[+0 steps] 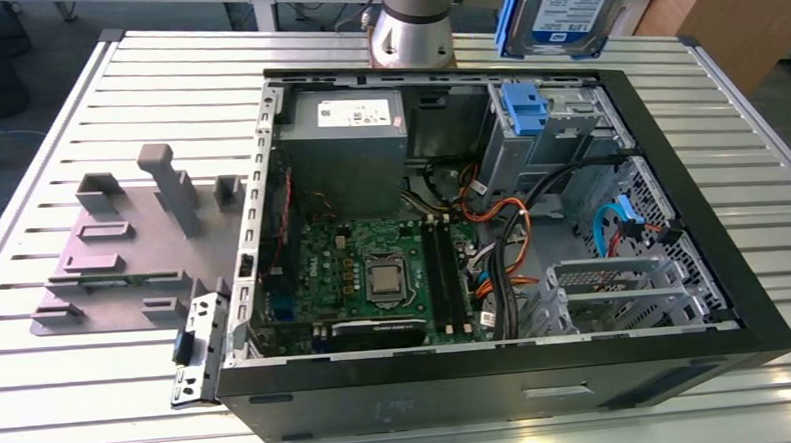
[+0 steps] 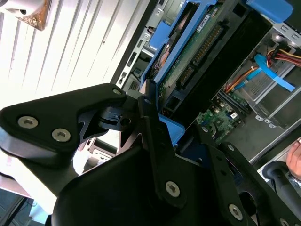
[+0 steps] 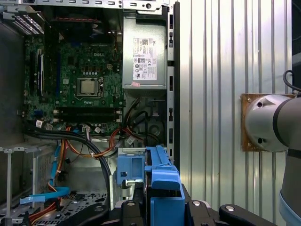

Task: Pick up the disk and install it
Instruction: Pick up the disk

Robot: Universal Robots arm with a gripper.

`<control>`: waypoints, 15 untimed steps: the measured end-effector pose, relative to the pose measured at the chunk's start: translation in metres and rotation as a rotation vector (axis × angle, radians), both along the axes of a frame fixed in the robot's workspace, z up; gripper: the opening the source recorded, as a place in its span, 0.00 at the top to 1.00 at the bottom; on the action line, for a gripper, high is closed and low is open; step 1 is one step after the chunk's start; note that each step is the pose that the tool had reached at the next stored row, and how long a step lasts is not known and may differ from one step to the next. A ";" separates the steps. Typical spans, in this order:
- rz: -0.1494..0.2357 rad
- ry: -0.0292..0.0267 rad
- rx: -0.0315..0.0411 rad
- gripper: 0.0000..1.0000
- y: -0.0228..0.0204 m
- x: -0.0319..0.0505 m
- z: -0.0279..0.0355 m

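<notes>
1. An open black desktop computer case [image 1: 510, 382] lies on its side on a slatted metal table [image 1: 58, 126].
2. A grey power supply box [image 1: 345, 134] with a white sticker sits in the case's corner, at the far side in the exterior view.
3. A green motherboard [image 1: 371, 273] covers the case floor, with a bare silver processor [image 3: 88, 87] near its middle.
4. Orange and black cables [image 1: 496, 232] run between the board and the drive bays.
5. A blue flat cable [image 1: 607, 227] curves near the case's side wall.
6. A grey fixture plate with upright blocks [image 1: 117, 259] rests on the table at the exterior view's left.
7. A detached metal bracket [image 1: 198, 345] lies just beside the case.
</notes>
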State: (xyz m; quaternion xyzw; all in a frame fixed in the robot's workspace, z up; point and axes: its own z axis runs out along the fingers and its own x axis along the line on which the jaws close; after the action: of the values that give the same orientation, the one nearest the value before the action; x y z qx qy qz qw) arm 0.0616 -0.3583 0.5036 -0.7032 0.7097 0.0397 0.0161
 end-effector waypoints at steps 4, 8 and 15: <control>0.000 0.0000 0.0000 0.63 0.0000 0.0013 0.0000; 0.000 0.0000 0.0000 0.63 0.0000 0.0024 0.0000; 0.000 0.0000 0.0000 0.63 0.0000 0.0047 0.0000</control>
State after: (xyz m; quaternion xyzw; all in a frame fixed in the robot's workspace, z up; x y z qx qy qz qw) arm 0.0663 -0.3583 0.5036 -0.7032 0.7097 0.0397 0.0161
